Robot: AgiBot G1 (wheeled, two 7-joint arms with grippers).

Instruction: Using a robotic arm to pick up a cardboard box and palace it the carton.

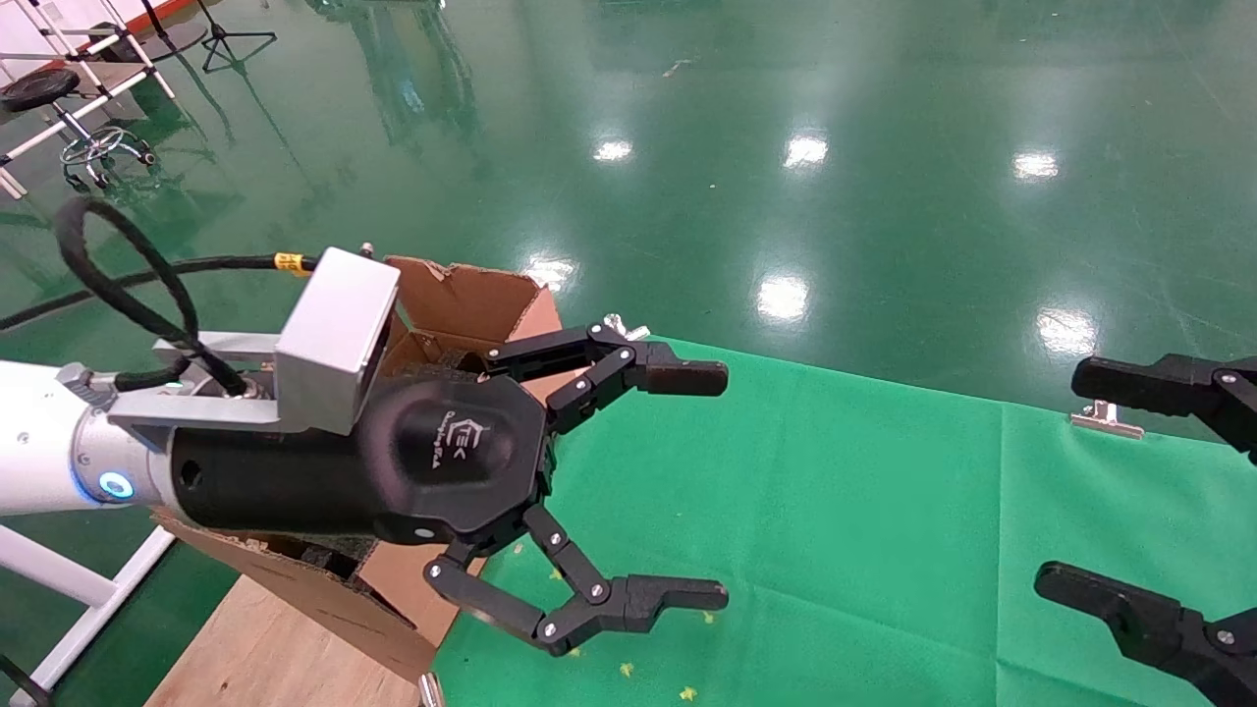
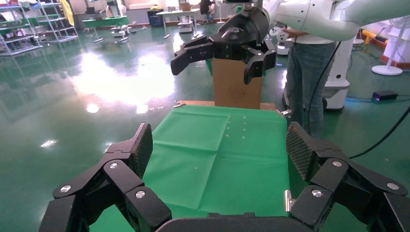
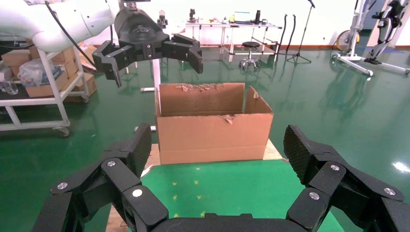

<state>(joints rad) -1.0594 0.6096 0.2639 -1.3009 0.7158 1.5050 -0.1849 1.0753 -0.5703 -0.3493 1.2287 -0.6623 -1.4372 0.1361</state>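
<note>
Left fingers: I see both spread wide apart with nothing between them; the upper fingertip (image 1: 687, 377) and the lower one point toward 3 o'clock in my head view.
Left gripper: the left gripper (image 1: 702, 486) hangs above the green cloth, just off the carton's near corner.
Robotic arm: the robotic arm (image 1: 59, 452) comes in from 9 o'clock, white, with a blue light ring (image 1: 115, 485) and a silver camera block (image 1: 334, 339) on top; a black cable (image 1: 118, 285) loops behind it.
Right fingers: also wide apart, holding nothing, as my right wrist view shows.
Right gripper: the right gripper (image 1: 1080, 481) sits at 3 o'clock at the frame edge, above the cloth's far side.
Cardboard box: I see the box at the cloth's far end in my left wrist view.
Carton: I count one carton (image 3: 212, 128), open-topped with ragged torn rims and upright flaps, standing at the cloth's end under the robotic arm; dark material shows inside.
Gripper count: two, both bare of any load.
Surface: a green cloth (image 1: 835, 530) lies over a wooden board (image 1: 265, 658), fixed by metal clips (image 1: 1105, 420) at its edges; a few small yellow specks lie on it.
Room: a glossy green floor (image 1: 786, 147) reflecting ceiling lights, a stool (image 1: 44, 88) and white frames at 10 o'clock; my left wrist view shows a person in jeans (image 2: 307, 82) standing beside the table.
</note>
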